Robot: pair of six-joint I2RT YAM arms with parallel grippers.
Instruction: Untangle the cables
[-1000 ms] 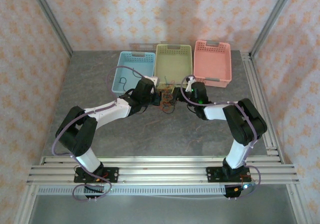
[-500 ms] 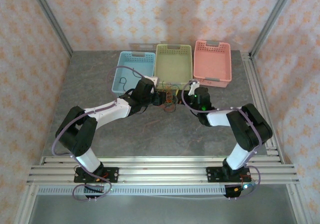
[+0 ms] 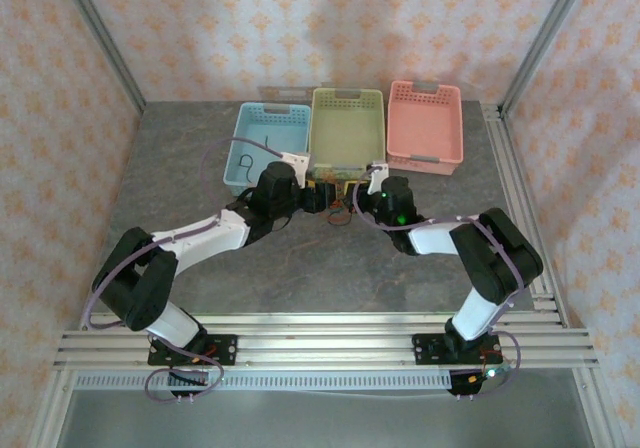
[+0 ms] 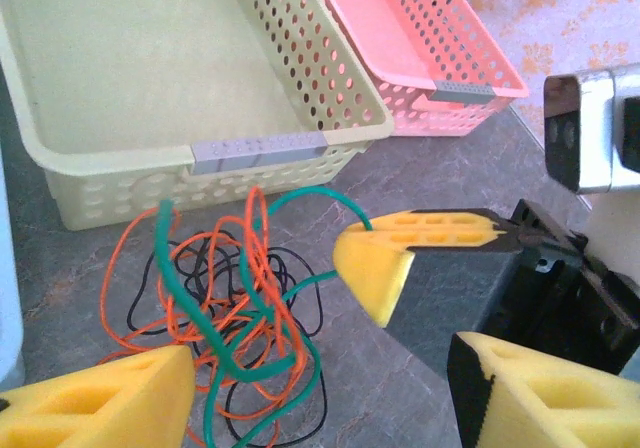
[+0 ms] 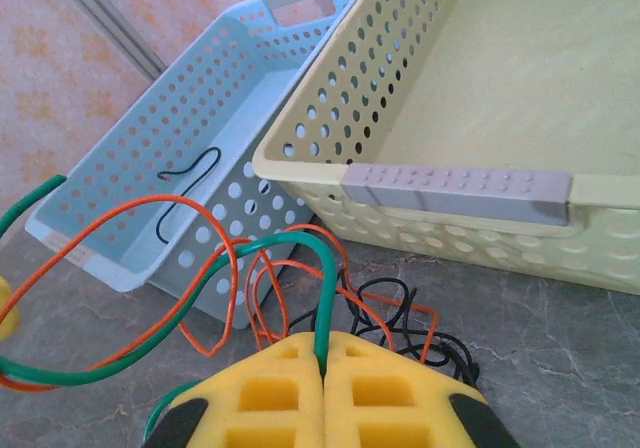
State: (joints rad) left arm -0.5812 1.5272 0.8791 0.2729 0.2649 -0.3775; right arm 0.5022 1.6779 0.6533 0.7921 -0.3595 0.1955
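One green cable sits clamped in my right pincer, I judge for drawing out, while my left pincer gapes apart with the cables just ahead, ready to pin them.

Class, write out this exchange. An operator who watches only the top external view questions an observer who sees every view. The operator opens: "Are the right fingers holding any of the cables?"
Observer: Yes. The right fingers are shut on a green cable.
Operator: And the left?
Observer: The left fingers are open, with the tangle lying ahead between them.
Operator: What is in the tangle?
Observer: Orange and black cables looped with the green one, in front of the yellow basket.
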